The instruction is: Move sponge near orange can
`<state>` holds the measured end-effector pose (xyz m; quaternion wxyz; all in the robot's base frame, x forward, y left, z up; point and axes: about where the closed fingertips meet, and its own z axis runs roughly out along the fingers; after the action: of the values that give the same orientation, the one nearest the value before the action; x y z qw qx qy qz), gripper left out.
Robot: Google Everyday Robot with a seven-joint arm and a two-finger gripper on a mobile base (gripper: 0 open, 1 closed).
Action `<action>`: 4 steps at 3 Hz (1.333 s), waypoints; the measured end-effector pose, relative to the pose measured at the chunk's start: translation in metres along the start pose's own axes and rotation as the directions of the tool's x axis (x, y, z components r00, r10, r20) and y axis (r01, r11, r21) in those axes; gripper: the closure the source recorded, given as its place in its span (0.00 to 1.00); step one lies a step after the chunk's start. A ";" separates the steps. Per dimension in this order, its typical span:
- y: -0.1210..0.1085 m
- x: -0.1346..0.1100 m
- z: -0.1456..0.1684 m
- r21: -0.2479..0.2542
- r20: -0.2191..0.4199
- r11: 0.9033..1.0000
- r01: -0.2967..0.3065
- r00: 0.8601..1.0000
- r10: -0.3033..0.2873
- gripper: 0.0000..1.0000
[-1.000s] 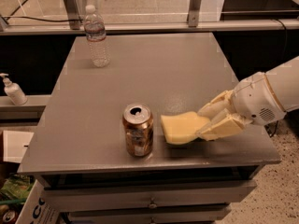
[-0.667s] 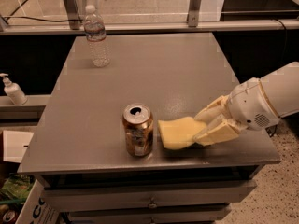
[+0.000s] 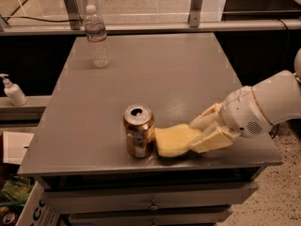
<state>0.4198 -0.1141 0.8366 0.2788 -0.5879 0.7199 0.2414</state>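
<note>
The orange can (image 3: 138, 131) stands upright near the front edge of the grey table (image 3: 155, 74), its silver top open. The pale yellow sponge (image 3: 173, 140) lies on the table right beside the can, its left end at or touching the can's right side. My gripper (image 3: 198, 136) reaches in from the right and its pale yellow fingers (image 3: 211, 140) are opening around the sponge's right end, one finger behind and one in front.
A clear plastic water bottle (image 3: 97, 36) stands at the table's far left. A white pump bottle (image 3: 13, 91) sits on a ledge left of the table. The table's front edge is just below the can and sponge, with drawers (image 3: 150, 204) beneath.
My gripper has carried the sponge leftward and down, from a small gap away from the can to right against it on the table.
</note>
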 end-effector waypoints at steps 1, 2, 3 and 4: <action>0.005 0.001 0.009 -0.021 0.004 1.000 -0.013 1.000 0.013 0.59; 0.009 0.000 0.015 -0.034 0.008 0.999 -0.019 1.000 0.019 0.35; 0.011 0.000 0.018 -0.042 0.009 0.999 -0.022 1.000 0.023 0.12; 0.012 -0.001 0.020 -0.046 0.012 0.999 -0.025 1.000 0.025 0.00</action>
<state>0.4109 -0.0980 0.8230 0.2664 -0.5837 0.7198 0.2651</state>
